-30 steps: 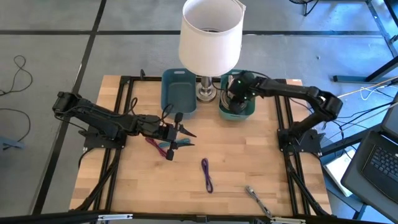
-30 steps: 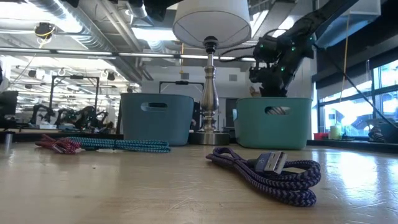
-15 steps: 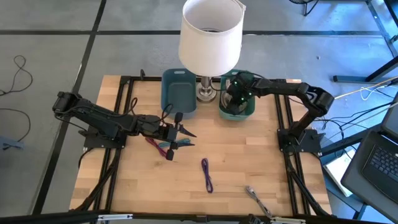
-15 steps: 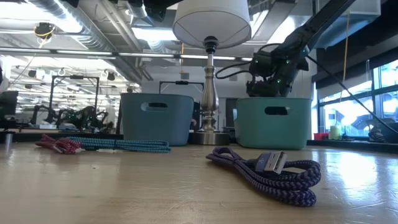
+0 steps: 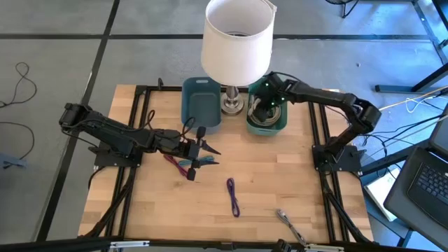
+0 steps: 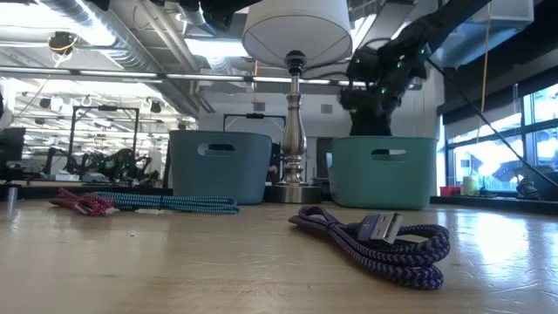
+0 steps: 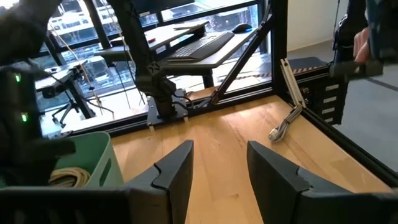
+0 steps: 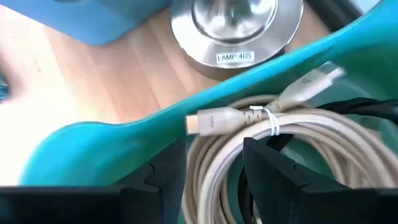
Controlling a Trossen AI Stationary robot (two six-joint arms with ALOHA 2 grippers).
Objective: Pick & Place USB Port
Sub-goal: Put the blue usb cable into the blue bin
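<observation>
Right now the right gripper [image 5: 264, 105] is hovering over the teal bin [image 5: 279, 123] beside the lamp [image 5: 236, 42], fingers [image 8: 273, 171] released above the coiled beige USB cable [image 8: 292, 134] lying inside it. Left gripper [image 5: 201, 152], fingers spread, is waiting before the lamp by the blue bin [image 5: 200, 102].

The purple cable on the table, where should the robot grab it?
Probably at the middle of the purple cable, coming straight down from above. It lies flat as a narrow folded bundle on the table, so fingers closing across its short width could catch every strand.
</observation>
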